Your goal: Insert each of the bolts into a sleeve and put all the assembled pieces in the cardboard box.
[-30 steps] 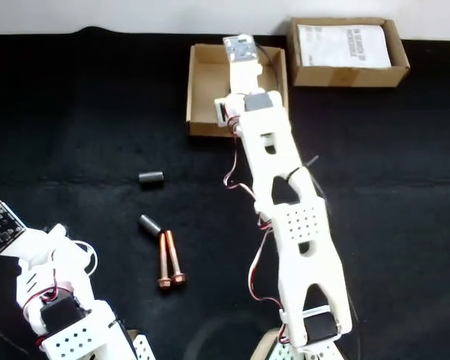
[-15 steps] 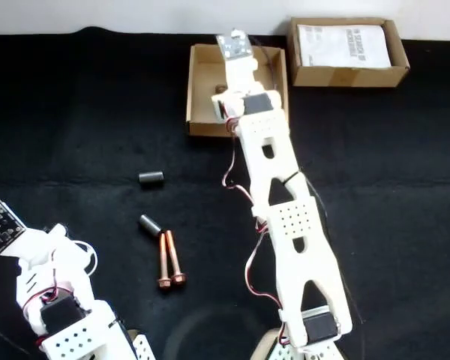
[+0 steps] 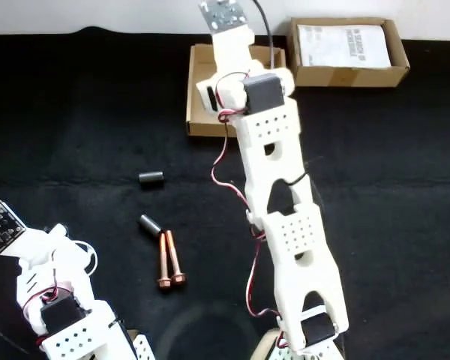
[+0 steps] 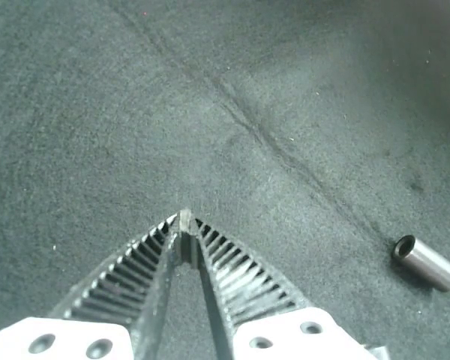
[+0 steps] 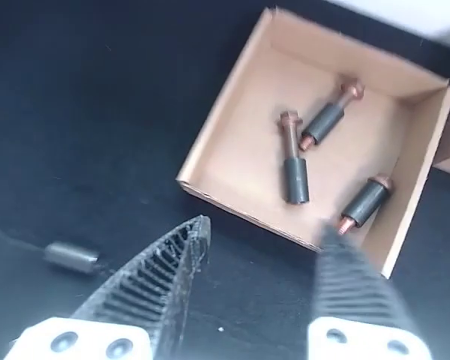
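Raised since before, right gripper point(image 5: 266, 229) hangs spread, empty; cardboard box point(image 5: 236, 161) holding three assembled pieces point(image 5: 294, 176) lies beyond its fingertips. Left gripper point(image 4: 184, 221) is pressed together.

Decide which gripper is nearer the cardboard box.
Right. The right gripper hovers open by the cardboard box; the left gripper is shut, far off near a loose sleeve.

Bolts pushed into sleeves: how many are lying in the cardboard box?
3, all on the floor of the cardboard box: one assembled piece farthest from the right pincer, a second piece mid-floor, a third piece against a side wall. The pincer could hide more.
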